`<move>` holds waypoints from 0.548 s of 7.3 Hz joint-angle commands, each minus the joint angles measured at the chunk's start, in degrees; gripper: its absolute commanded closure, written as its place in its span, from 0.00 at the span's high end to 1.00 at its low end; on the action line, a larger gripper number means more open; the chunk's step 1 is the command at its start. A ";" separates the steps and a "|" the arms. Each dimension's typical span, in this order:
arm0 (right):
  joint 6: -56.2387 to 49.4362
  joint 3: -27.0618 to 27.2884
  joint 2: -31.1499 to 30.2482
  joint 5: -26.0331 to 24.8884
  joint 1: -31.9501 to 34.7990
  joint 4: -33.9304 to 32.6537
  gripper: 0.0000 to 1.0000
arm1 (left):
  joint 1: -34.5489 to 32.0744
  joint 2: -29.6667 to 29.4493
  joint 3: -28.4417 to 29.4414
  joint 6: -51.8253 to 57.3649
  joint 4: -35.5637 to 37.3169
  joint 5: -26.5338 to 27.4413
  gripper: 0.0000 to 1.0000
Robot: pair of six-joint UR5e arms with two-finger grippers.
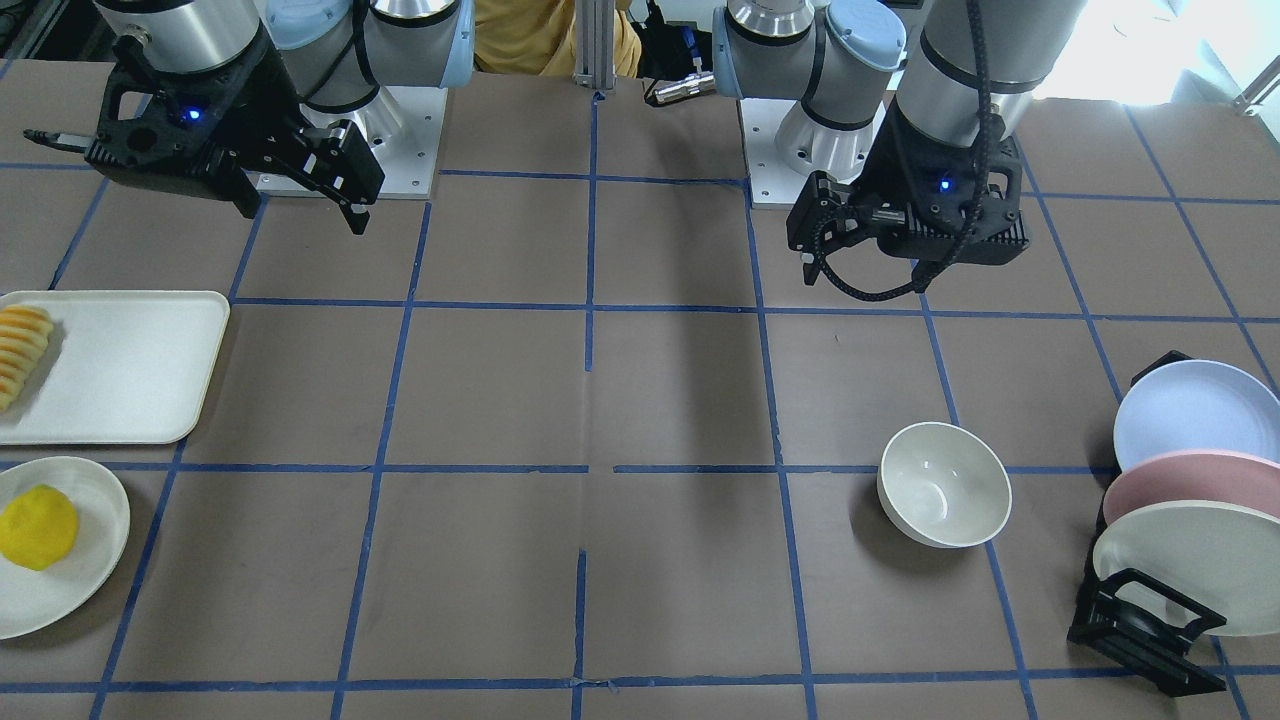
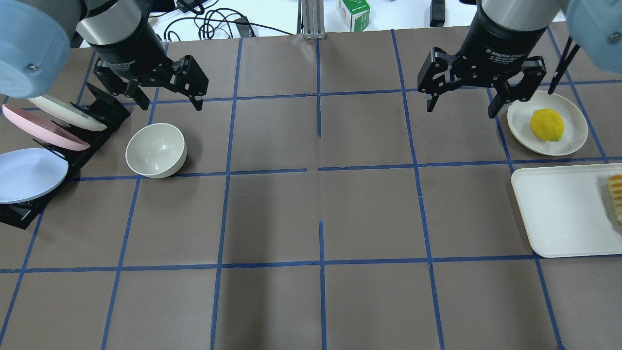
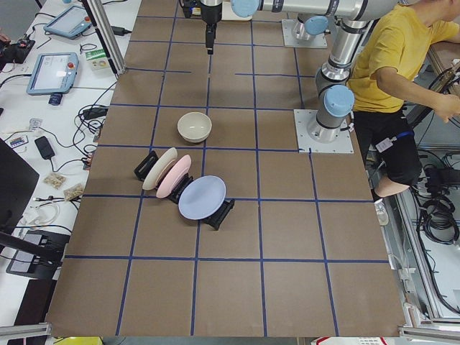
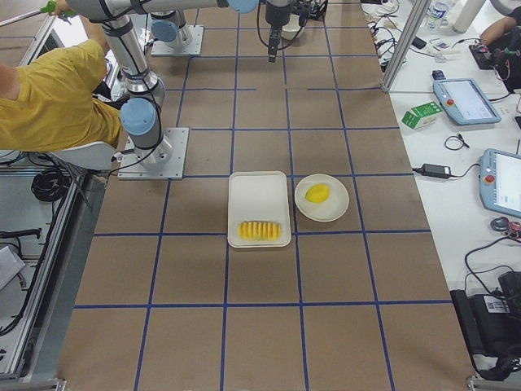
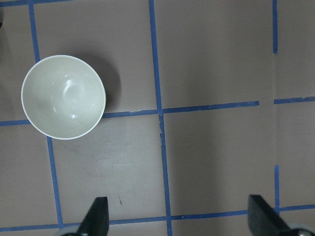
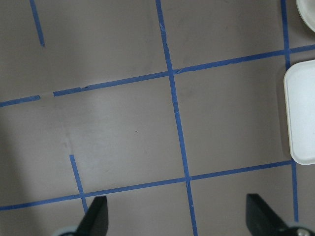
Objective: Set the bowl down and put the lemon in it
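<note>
The off-white bowl [image 2: 155, 149] stands upright and empty on the table at the left, next to the dish rack; it also shows in the front view [image 1: 943, 483] and the left wrist view [image 5: 63, 97]. The yellow lemon [image 2: 546, 125] lies on a flat off-white plate [image 2: 576, 138] at the far right, also seen in the front view [image 1: 38, 527]. My left gripper [image 2: 171, 104] is open and empty, hovering just beyond the bowl. My right gripper [image 2: 461, 109] is open and empty, hovering to the left of the lemon's plate.
A black dish rack [image 2: 104, 114] at the far left holds an off-white, a pink and a light blue plate. A cream rectangular tray [image 2: 559, 214] with ridged sliced food [image 2: 615, 194] lies at the right, nearer the robot than the lemon plate. Blue tape lines cross the brown table.
</note>
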 commanded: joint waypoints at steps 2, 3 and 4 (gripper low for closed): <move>0.09 0.50 -0.05 -0.08 -0.09 -0.01 1.00 | 0.09 0.08 -0.12 0.00 -0.01 -0.22 1.00; 0.09 0.59 -0.05 -0.08 0.00 -0.01 1.00 | 0.79 -0.09 -0.99 0.18 0.08 -0.13 1.00; 0.09 0.59 -0.05 -0.17 0.00 0.08 1.00 | 4.02 -1.66 -1.78 0.70 0.17 -0.30 1.00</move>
